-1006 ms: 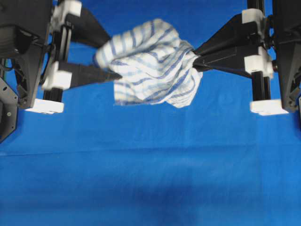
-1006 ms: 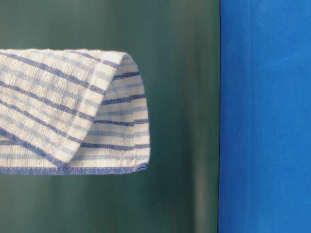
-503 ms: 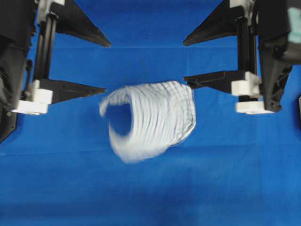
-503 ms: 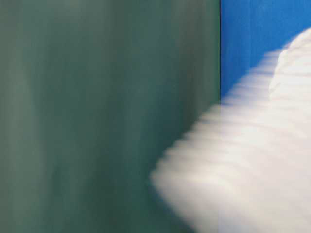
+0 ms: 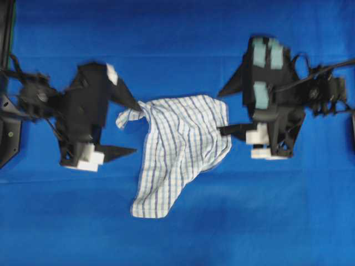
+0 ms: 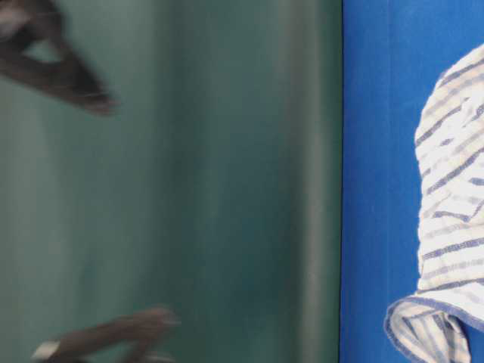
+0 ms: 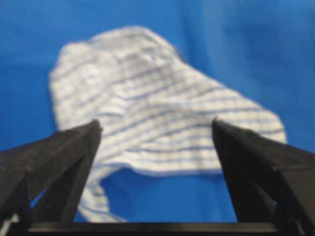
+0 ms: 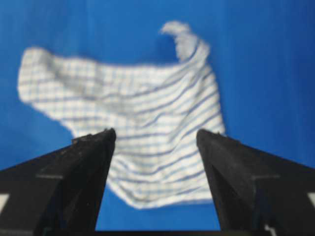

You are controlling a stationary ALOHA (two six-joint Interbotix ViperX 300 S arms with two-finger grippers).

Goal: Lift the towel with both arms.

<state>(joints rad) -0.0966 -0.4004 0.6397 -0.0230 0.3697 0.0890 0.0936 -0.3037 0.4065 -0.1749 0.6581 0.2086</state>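
The towel [image 5: 177, 149], white with blue check stripes, lies loosely spread and rumpled on the blue table cover [image 5: 177, 238]. My left gripper [image 5: 137, 127] hovers at its left edge, open, with its upper finger over the towel's bunched corner. My right gripper [image 5: 219, 113], with teal tape patches, stands open at the towel's right edge. In the left wrist view the gripper [image 7: 156, 125] is wide open, and the towel [image 7: 157, 108] lies beyond its tips. The right wrist view shows that gripper [image 8: 156, 132] just as wide open above the towel [image 8: 147, 108]. Neither holds anything. At table level only part of the towel [image 6: 454, 197] shows.
The blue cover [image 6: 378, 151] spreads all around the towel. A green backdrop [image 6: 227, 189] fills most of the table-level view, with blurred dark finger shapes [image 6: 76, 83] moving across it. Black hardware [image 5: 8, 138] stands at the left edge.
A second ago both grippers held the towel bunched up in the air. Both have opened, the towel has fallen onto the blue cover, and the arms have dropped lower beside it.
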